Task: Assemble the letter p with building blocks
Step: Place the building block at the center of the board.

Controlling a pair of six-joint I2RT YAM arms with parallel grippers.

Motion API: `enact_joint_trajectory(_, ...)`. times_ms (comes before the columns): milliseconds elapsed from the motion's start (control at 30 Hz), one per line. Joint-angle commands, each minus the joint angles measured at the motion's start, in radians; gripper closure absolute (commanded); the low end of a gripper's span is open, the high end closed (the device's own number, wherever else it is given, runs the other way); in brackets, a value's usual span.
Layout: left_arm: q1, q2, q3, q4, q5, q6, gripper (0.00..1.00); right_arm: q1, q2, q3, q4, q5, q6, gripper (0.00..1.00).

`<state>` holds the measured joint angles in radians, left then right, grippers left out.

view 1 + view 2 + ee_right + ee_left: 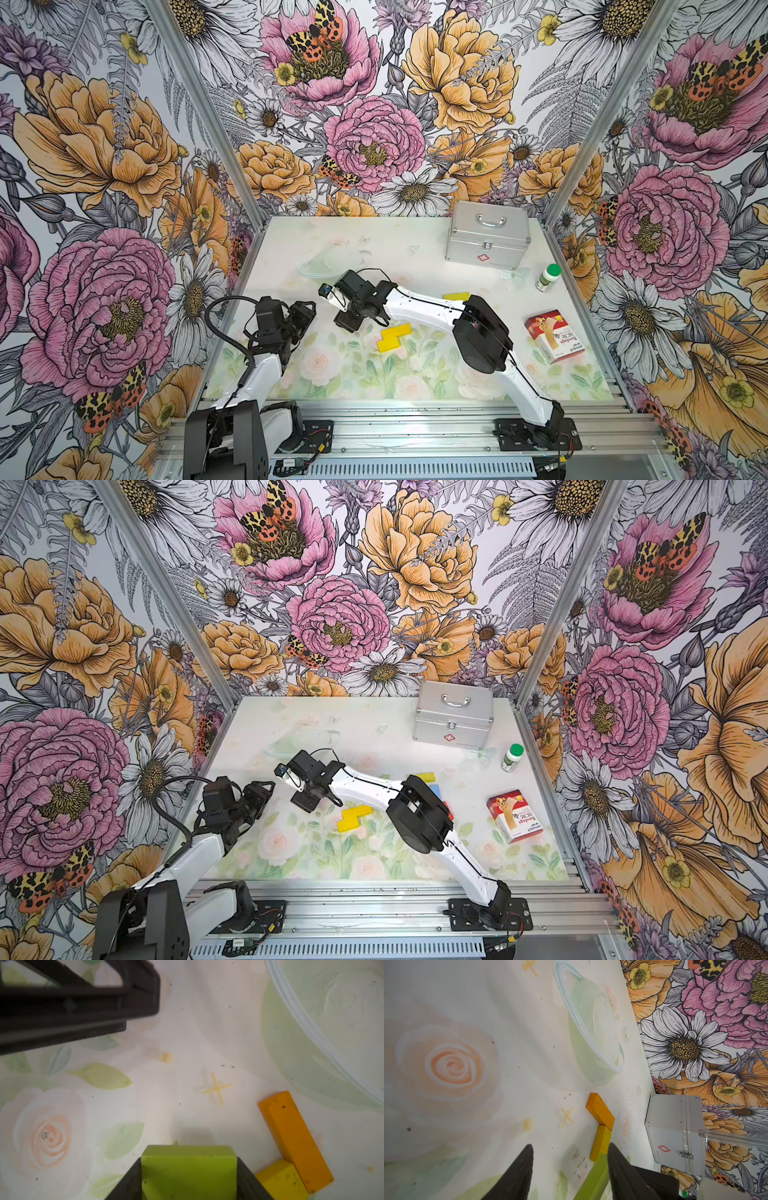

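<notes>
green block (188,1172) fills the lower middle of the right wrist view, clamped between the jaws of the right gripper (188,1162), its free end out over the table (187,1043). at lower right an orange block (295,1140) lies slanted, with a yellow block (280,1182) touching its near end. the left gripper (141,1009) looms dark at upper left, well apart from the held piece.

in the left wrist view the left gripper's fingers (519,1167) stand wide along the bottom edge with table and part of the green block showing between them, holding nothing. the green block shows beside the finger nearer the frame's right. whether it touches the yellow block i cannot tell. a silver case (675,1136) sits at right.

in both top views the two grippers hang near each other at mid-frame, and a stepped yellow pair (395,337) lies just to the lower right of them.

likely trouble: the right jaw sits just beside the yellow block, so setting the green one down could shove that pair out of line. opening the jaws before the block rests flat could let it skew. the nearby left gripper could be clipped on the way out.
</notes>
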<state>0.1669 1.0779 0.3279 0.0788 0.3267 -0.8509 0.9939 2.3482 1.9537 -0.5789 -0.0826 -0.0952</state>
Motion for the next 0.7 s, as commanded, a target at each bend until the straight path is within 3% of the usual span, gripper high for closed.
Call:
enact_joint_trajectory(0,0.011,-0.019,-0.018,0.036,0.026,-0.003,0.42,0.009,0.057,0.036,0.022,0.001,0.008,0.57)
enact_joint_trajectory(200,0.011,-0.022,-0.018,0.038,0.029,0.001,0.42,0.009,0.068,0.043,0.024,0.002,0.024,0.53)
enact_joint_trajectory(667,0.01,-0.026,-0.027,0.038,0.039,0.01,0.42,0.002,-0.063,-0.054,0.164,0.009,0.084,0.26)
